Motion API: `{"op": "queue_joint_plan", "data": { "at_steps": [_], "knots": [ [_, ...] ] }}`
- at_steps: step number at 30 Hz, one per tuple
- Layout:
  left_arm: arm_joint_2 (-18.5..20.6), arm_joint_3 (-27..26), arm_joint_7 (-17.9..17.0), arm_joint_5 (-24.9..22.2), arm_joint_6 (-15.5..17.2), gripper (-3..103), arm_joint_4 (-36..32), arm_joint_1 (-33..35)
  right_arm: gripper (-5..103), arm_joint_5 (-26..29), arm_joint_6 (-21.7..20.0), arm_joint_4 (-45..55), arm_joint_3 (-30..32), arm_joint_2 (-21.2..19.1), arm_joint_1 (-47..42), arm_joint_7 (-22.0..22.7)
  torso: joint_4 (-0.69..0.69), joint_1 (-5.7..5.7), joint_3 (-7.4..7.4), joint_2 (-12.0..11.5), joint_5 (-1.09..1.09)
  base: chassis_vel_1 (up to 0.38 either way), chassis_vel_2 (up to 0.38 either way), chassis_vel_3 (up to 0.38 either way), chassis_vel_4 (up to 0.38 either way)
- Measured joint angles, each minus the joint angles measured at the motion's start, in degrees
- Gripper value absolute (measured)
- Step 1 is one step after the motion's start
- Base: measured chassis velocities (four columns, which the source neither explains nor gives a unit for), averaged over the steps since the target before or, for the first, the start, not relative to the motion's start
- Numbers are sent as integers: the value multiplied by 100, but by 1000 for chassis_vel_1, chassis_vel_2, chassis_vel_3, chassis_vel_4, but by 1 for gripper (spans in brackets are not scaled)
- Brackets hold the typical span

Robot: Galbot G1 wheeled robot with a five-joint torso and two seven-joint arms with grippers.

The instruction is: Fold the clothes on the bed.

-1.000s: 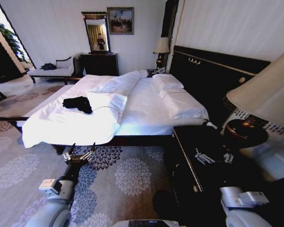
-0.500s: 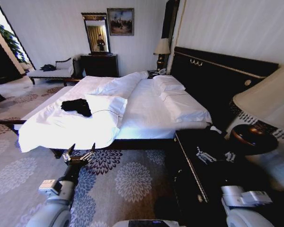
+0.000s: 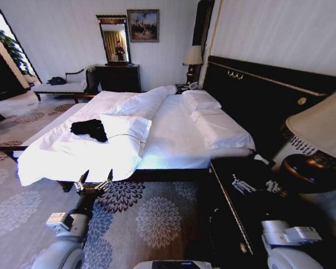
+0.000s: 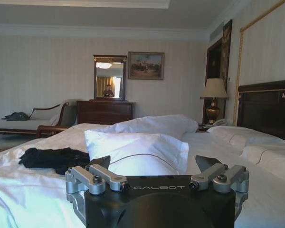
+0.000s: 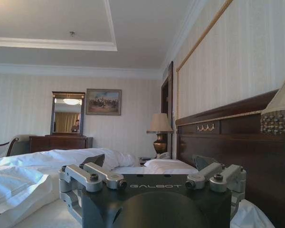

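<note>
- My left gripper [image 3: 94, 177] hangs above the carpet just short of the bed [image 3: 173, 134], fingers spread wide, holding nothing.
- My right gripper [image 5: 149, 164] is likewise open and empty.
- The black T-shirt [image 3: 90, 128] lies crumpled, I think, on the white duvet [image 3: 73, 157] beside a pillow [image 3: 126, 126].

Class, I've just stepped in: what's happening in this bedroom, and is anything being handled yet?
Nothing is being handled. The black cotton T-shirt lies crumpled and unfolded on the white duvet of the large dark-framed bed, beside a folded-back corner of bedding. The robot stands on the patterned carpet off the bed's side. Its left pincer is open and empty, held short of the mattress edge. Its right pincer is open too, near the dark wooden headboard.
</note>
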Motion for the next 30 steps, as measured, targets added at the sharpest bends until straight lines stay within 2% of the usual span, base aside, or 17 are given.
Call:
{"op": "queue_joint_plan", "data": {
  "at_steps": [30],
  "knots": [
    [14, 51, 2, 26, 6, 100, 106, -79, 100, -54, -2, -137, -36, 11, 21, -19, 0, 0, 0, 0, 0, -97, 99, 95, -101]
  ]
}}
